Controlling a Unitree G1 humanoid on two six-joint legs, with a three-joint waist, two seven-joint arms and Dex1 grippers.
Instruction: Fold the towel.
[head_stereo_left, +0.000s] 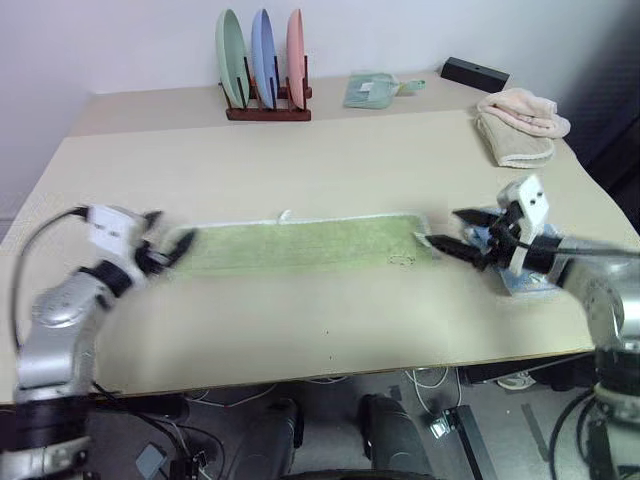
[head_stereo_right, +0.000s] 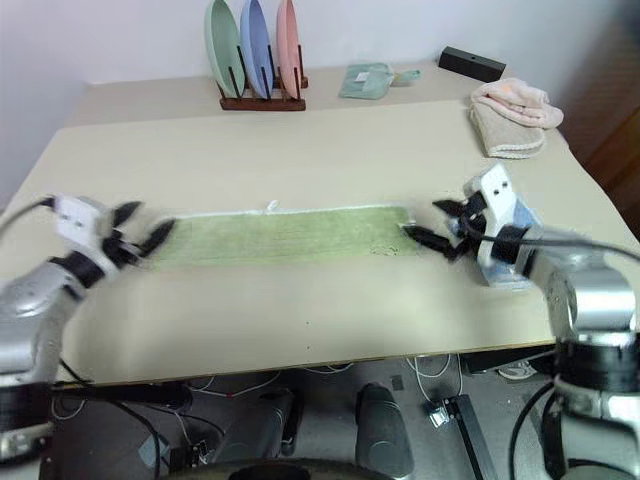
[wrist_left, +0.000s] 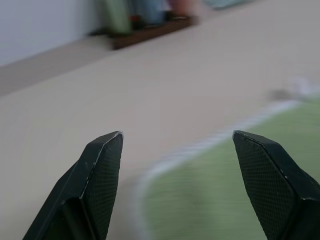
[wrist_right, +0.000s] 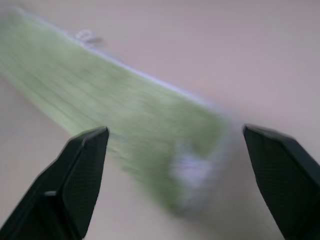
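Left gripper (head_stereo_left: 172, 247), jaws apart, sits at the left end of the green towel (head_stereo_left: 300, 243), a long strip across frame centre; right gripper (head_stereo_left: 455, 232), jaws apart, at its right end. Risk: uneven regrasp could skew the fold. Count: three plates (head_stereo_left: 262, 57) upper centre, one folded towel stack (head_stereo_left: 518, 125) upper right.

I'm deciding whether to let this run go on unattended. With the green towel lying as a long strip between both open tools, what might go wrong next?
1. The towel lies flat and free; the left tool and right tool stand open at its ends, so a low pinch may miss the thin edge.
2. A light blue towel lies under the right arm and may get dragged.
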